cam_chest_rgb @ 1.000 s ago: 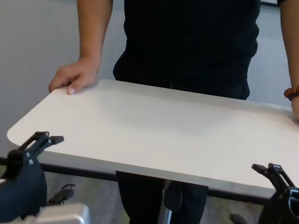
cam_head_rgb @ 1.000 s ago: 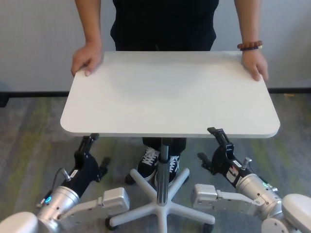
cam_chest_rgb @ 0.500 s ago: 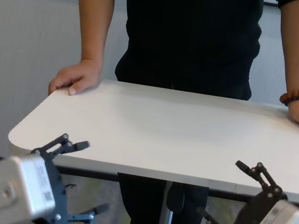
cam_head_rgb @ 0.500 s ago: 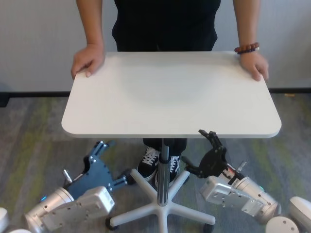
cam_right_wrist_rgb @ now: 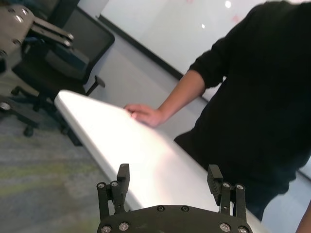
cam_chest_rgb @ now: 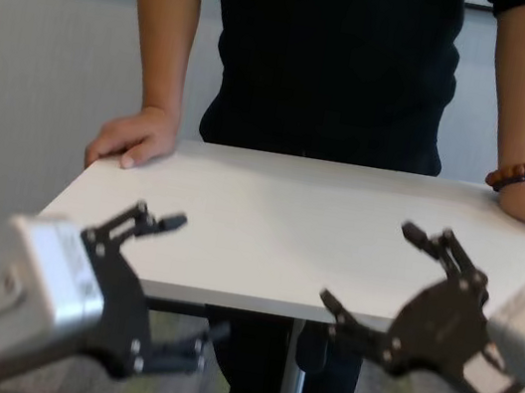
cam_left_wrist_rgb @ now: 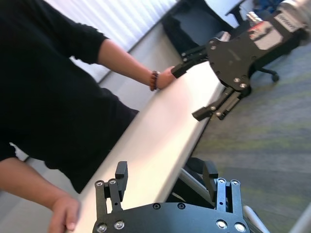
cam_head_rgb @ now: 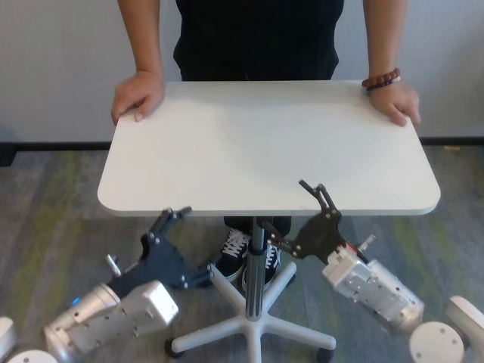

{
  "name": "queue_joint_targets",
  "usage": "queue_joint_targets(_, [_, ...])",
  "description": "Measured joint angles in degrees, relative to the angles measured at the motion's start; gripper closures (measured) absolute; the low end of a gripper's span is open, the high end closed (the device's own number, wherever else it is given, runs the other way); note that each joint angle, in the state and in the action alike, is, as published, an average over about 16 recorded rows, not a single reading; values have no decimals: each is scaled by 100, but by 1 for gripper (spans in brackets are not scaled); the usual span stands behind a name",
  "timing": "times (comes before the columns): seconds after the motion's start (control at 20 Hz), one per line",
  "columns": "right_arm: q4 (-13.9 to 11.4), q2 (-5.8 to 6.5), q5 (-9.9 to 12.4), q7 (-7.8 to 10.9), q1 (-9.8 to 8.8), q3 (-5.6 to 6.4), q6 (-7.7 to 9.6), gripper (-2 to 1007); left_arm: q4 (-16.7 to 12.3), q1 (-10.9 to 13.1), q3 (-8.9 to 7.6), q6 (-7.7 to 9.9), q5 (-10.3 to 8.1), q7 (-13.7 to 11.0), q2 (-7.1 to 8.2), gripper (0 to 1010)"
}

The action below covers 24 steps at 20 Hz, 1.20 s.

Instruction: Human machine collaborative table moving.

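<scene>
The white table (cam_head_rgb: pixel 265 144) stands on its central post (cam_head_rgb: pixel 258 253). The human (cam_head_rgb: pixel 257 34) in a black top stands at its far side, one hand (cam_head_rgb: pixel 138 92) on each far corner, a bead bracelet (cam_head_rgb: pixel 380 78) on one wrist. My left gripper (cam_head_rgb: pixel 195 243) is open at the near edge, left of the post. In the chest view (cam_chest_rgb: pixel 190 280) one finger stands above the tabletop (cam_chest_rgb: pixel 309 220) and one below. My right gripper (cam_head_rgb: pixel 287 212) is open at the near edge, right of the post; the chest view (cam_chest_rgb: pixel 367 265) shows it the same way. Neither touches the top.
The table's five-star wheeled base (cam_head_rgb: pixel 249 321) sits on grey carpet between my forearms. The human's sneakers (cam_head_rgb: pixel 234 249) are just behind it. A wall runs behind the human. A black office chair (cam_right_wrist_rgb: pixel 48 53) stands beyond the table's end.
Both grippers have risen from under the near corners and swung inward toward the post, their jaws now spread across the near edge. The human's hands stay on the far corners.
</scene>
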Motion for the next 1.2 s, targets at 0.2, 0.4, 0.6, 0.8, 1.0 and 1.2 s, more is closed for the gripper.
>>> queue_joint_targets(0.2, [-86,-84,171,180,94,51,-75,4,-88,-77,-77,13,23,-33,-69,10])
queue_joint_targets(0.4, [-113,-179,396,396,206,110,-114,4,-153,-198,-155,31,-32,-192,-118,10])
queue_joint_targets(0.6, [-61,-301,776,661,309,201,-120,4,-54,-399,-203,49,-330,-573,-162,10])
queue_joint_targets(0.8, [13,-422,1212,911,365,317,-45,4,260,-671,-194,102,-783,-1075,-217,10])
queue_joint_targets(1.0, [88,-522,1579,1130,389,415,95,4,677,-946,-152,205,-1247,-1530,-274,10])
queue_joint_targets(1.2, [135,-601,1801,1297,405,479,256,4,1015,-1150,-137,366,-1617,-1791,-316,10])
